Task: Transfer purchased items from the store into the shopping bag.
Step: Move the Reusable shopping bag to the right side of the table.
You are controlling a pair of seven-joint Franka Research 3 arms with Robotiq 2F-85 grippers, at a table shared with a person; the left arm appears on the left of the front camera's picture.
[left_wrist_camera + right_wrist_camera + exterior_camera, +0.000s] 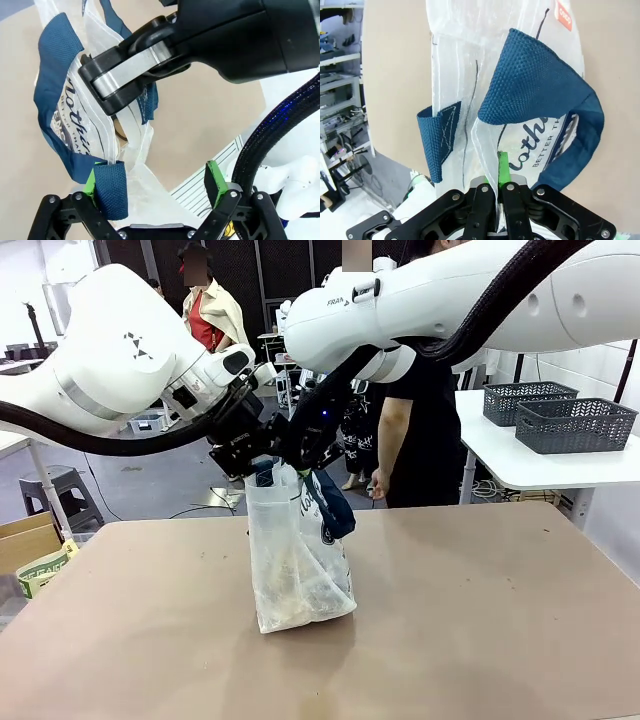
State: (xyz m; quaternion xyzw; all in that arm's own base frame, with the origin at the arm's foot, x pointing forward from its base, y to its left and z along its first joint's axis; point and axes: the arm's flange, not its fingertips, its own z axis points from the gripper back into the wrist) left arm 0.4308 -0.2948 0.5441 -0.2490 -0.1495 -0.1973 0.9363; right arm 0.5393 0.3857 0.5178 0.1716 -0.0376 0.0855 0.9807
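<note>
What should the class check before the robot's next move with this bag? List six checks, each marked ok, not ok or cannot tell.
1. Hold by right jaws: shut on the bag at its rim. Ok.
2. Hold by left jaws: open, with a handle against one pad. Not ok.
3. Bag upright on the table. Ok.
4. Bag mouth wide enough for more items: cannot tell.
5. Items lie in the bag's bottom, dimly seen. Ok.
6. Person's hand apart from the bag. Ok.
</note>
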